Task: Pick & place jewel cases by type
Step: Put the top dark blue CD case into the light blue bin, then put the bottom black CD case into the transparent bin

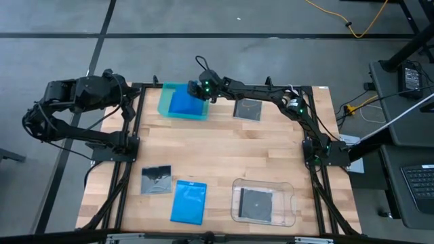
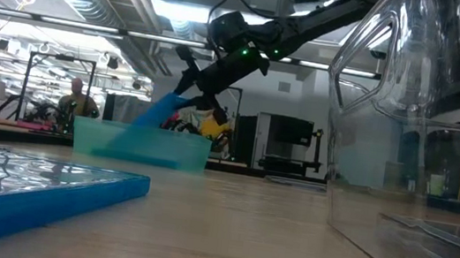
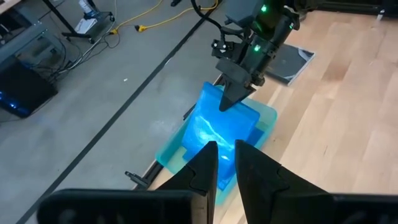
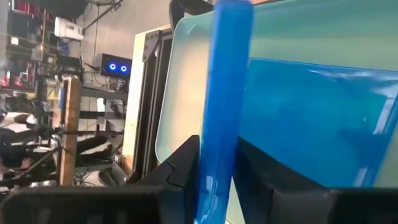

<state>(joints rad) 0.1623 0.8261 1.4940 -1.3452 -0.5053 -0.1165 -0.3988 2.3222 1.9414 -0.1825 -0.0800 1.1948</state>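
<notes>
Right end effector lowering a blue case into the teal tray, far edge of bench

Right end effector (image 1: 196,90) clenched on the edge of a blue jewel case (image 4: 222,93), held tilted over the teal tray (image 1: 164,102) so it slides onto the blue case already lying there (image 4: 323,118). Left end effector (image 3: 227,155) waits at the bench's left edge, fingers nearly together, grasping nothing. Unsorted: blue case (image 1: 188,201) and disc case (image 1: 156,180) near front, disc case (image 1: 248,109) at back; one disc case (image 1: 257,204) in the clear tray (image 1: 289,196)
</notes>
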